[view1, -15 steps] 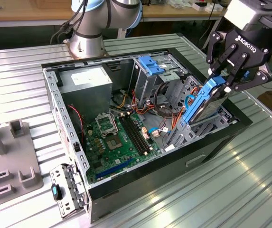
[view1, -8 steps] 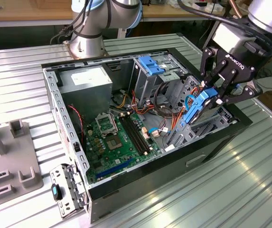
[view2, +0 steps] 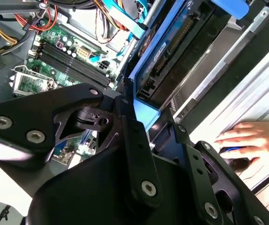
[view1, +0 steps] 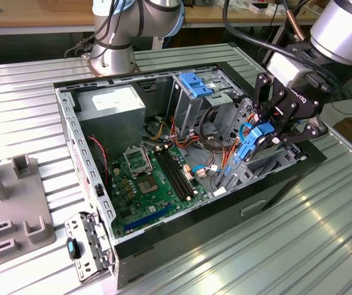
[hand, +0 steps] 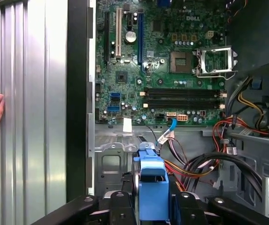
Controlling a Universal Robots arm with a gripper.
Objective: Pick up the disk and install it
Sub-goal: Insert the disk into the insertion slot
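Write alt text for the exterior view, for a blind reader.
The gripper holds the disk, blue rail showing, tilted over the exterior view's right end of an open computer case on a ribbed metal table. Inside lie a green motherboard and a grey power-supply box.

**Flat grey-metal disk (view1: 254, 146) with blue plastic side rails, clamped on edge.**

The disk stands steeply tilted in the black gripper (view1: 269, 132), over the end of the open computer case (view1: 182, 228) at the exterior view's right. In the first wrist view one blue rail end (hand: 153, 194) faces the camera. In the second wrist view its dark underside (view2: 172, 42) shows, edged in blue.
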